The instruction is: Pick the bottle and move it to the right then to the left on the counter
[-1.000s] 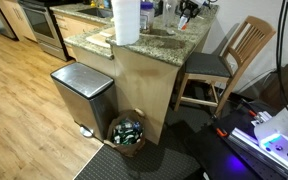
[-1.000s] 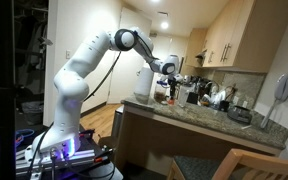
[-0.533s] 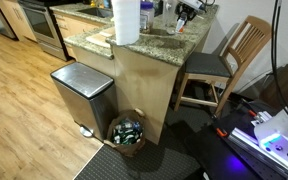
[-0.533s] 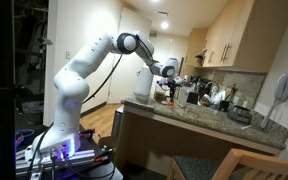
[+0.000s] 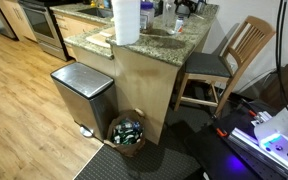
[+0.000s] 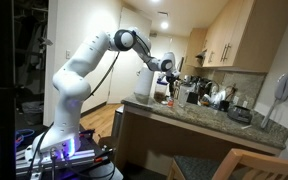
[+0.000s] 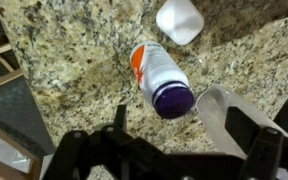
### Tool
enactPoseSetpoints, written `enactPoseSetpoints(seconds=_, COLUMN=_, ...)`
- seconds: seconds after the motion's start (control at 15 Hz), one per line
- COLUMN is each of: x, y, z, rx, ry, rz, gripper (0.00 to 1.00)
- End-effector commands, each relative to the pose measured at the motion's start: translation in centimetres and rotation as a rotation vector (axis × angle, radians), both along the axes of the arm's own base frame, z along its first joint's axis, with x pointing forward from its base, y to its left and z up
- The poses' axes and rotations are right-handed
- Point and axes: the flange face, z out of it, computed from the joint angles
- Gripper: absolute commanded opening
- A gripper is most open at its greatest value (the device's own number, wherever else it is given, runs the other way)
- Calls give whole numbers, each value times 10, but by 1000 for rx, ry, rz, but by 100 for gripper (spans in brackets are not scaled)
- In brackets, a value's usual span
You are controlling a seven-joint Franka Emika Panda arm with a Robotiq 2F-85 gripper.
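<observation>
Fingers (image 7: 252,140) stand spread wide in the wrist view, with nothing held between them, hanging over the speckled granite table (image 7: 64,50). The bottle (image 7: 160,78) is free on that stone below them, its purple cap nearest the camera. It seems to stand upright, though the slanted look down makes that hard to say for sure. A white container (image 7: 180,18) sits near it on the far side, and a clear glassy shape (image 7: 216,104) lies just beside the cap. In an exterior view the arm (image 6: 84,70) reaches out over the table's edge, and the bottle is small there but can be picked out. As I judge it, the grasp is not made: the hand is rising from a bottle that has just been put down. If it is to be picked up again, the next move calls for coming straight down with one finger on each side of the body below the cap, keeping off the glassy thing. Then close, lift a little, carry it to the right, and bring it back to the left. The label is white with an orange band, and no writing or brand on it can be read.
</observation>
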Motion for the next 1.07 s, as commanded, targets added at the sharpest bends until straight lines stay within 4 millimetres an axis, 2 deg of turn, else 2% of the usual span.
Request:
enactPoseSetpoints(seconds=0.0, x=-27, y=9, z=49, rx=-117, ry=4, rz=-40, gripper=100)
enactPoseSetpoints(seconds=0.2, x=-64, y=26, z=111, rx=-160, ry=38, rz=-84, gripper=100)
enactPoseSetpoints(seconds=0.33, x=-89, y=44, z=156, rx=-117, ry=14, rz=-59, gripper=100)
enactPoseSetpoints(seconds=0.47, x=-111, y=62, z=200, rx=-59, ry=-85, rz=-11, gripper=100)
enactPoseSetpoints(seconds=0.6, x=-129, y=79, z=233, rx=-20, ry=-203, rz=42, gripper=100)
enactPoseSetpoints(seconds=0.67, x=-110, y=74, z=225, rx=-52, ry=-143, rz=0, gripper=100)
enactPoseSetpoints(seconds=0.8, x=-128, y=85, z=246, rx=-30, ry=-193, rz=24, gripper=100)
enactPoseSetpoints(seconds=0.93, x=-131, y=84, z=245, rx=-27, ry=-197, rz=26, gripper=100)
enactPoseSetpoints(seconds=1.0, x=-118, y=79, z=217, rx=-65, ry=-167, rz=-44, gripper=100)
